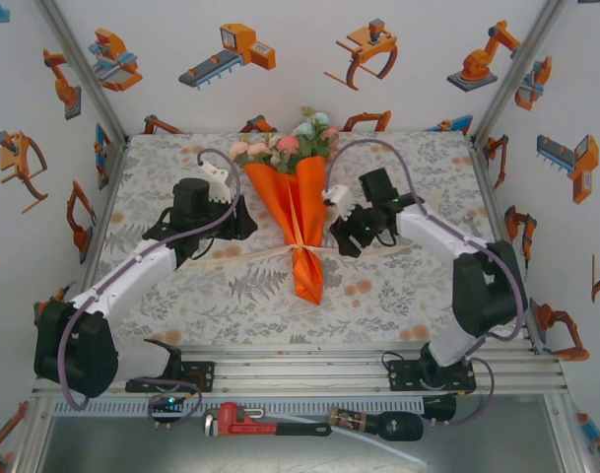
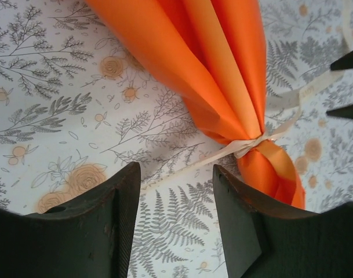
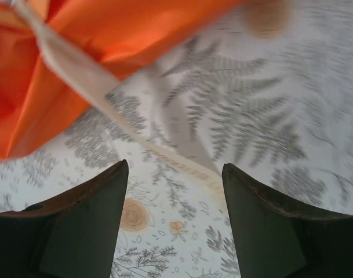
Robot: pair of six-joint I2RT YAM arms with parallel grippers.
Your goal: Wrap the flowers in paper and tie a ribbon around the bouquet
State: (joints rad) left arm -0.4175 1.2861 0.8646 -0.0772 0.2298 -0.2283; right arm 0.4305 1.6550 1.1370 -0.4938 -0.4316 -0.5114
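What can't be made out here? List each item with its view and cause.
- Flowers: stems hidden inside the paper, top view.
- Ribbon: far side of the tie hidden under the paper, left wrist view.
- Ribbon's upper run: blurred and cut off by the top edge, right wrist view.

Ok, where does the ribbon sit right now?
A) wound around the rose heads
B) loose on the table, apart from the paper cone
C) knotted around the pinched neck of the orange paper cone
C: the cream ribbon is knotted around the pinched neck of the orange paper cone, tails trailing onto the table.
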